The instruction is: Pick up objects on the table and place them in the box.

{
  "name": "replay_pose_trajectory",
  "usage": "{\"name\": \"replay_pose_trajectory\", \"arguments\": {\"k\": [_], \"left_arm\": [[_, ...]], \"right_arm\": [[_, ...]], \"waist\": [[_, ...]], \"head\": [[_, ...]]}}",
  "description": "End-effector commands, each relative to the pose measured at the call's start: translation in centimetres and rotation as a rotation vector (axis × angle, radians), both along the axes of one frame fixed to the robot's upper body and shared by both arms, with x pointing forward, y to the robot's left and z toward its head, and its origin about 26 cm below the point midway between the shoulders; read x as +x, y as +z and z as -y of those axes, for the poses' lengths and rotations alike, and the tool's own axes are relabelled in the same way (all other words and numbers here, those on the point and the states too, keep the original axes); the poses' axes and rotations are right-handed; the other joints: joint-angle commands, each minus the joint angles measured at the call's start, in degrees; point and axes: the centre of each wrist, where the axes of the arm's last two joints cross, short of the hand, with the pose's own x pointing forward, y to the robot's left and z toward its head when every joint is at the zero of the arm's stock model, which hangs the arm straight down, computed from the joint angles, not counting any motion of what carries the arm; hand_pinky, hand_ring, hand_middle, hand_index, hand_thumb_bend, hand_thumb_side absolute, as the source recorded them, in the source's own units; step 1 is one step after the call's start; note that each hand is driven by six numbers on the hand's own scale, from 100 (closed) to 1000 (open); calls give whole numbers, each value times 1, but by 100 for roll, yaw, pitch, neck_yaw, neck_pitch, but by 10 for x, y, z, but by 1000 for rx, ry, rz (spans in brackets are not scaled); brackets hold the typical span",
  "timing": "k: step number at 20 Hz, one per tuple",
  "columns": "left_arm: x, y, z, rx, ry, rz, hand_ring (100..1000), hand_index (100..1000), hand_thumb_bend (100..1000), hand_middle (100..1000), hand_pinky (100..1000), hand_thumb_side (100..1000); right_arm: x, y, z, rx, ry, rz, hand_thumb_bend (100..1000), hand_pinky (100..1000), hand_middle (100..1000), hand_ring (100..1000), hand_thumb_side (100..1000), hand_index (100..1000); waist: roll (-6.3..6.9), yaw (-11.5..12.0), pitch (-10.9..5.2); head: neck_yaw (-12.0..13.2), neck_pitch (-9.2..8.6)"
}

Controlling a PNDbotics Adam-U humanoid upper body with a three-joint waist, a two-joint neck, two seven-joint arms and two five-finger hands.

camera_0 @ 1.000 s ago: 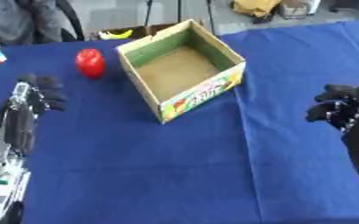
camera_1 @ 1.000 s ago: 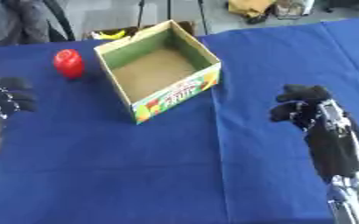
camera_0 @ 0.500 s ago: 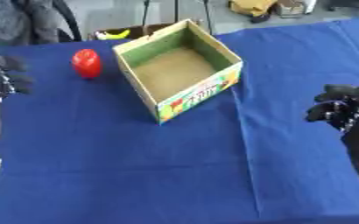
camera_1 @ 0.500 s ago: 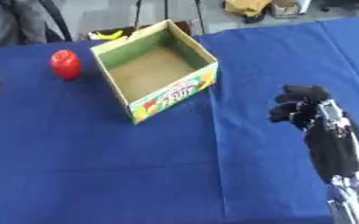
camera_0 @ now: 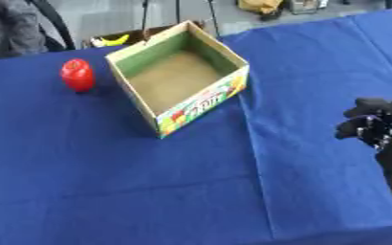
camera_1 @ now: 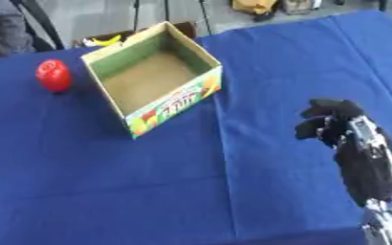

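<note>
A red round object (camera_0: 77,75) stands on the blue tablecloth, just left of the box and apart from it. The open cardboard box (camera_0: 201,103) has green inner walls, a bare brown floor and a printed front wall; nothing lies inside. My right hand (camera_1: 343,131) hovers over the cloth at the right, well clear of the box, fingers relaxed and slightly bent, holding nothing. My left hand shows in neither view.
The blue cloth (camera_0: 107,182) covers the whole table. Beyond the far edge lies a yellow thing (camera_0: 115,40) beside dark stand legs. A person's dark sleeve (camera_0: 11,26) shows at the far left corner.
My left hand moved up along the left side and went out of view. The picture has shifted a little, so the camera turned. The right hand has barely moved.
</note>
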Motion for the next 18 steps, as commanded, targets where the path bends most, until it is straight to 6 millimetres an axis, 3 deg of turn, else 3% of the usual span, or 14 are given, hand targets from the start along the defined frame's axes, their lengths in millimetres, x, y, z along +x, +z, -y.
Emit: {"name": "replay_pose_trajectory", "arguments": {"k": [1, 9, 15, 16, 17, 18], "left_arm": [[2, 14, -30, 127, 83, -35, 654, 781, 100, 671, 618, 787], [20, 8, -43, 262, 122, -140, 658, 784, 105, 676, 635, 736], [22, 4, -44, 278, 120, -147, 664, 785, 122, 675, 640, 751], [26, 4, -40, 283, 112, -155, 664, 785, 122, 675, 640, 751], [28, 5, -39, 290, 115, -162, 666, 785, 182, 674, 635, 730], [28, 5, -39, 299, 121, -168, 666, 785, 149, 675, 634, 739]], "right_arm": [[-1, 9, 0, -32, 30, 34, 100, 592, 613, 591, 849, 758], [1, 13, -4, -60, 71, 46, 100, 592, 612, 590, 854, 759], [1, 13, -4, -62, 75, 47, 100, 592, 609, 587, 860, 758], [1, 13, -4, -64, 74, 55, 100, 592, 609, 587, 860, 758], [2, 14, -5, -66, 78, 62, 100, 592, 608, 586, 861, 758], [2, 15, -6, -68, 85, 68, 100, 592, 608, 586, 863, 758]], "waist": [[20, -81, -49], [143, -453, 5], [146, -511, 31], [150, -591, 85], [161, -695, 119], [177, -815, 144]], "head": [[112, -87], [390, -160], [419, -181], [450, -230], [504, -265], [571, -291]]}}
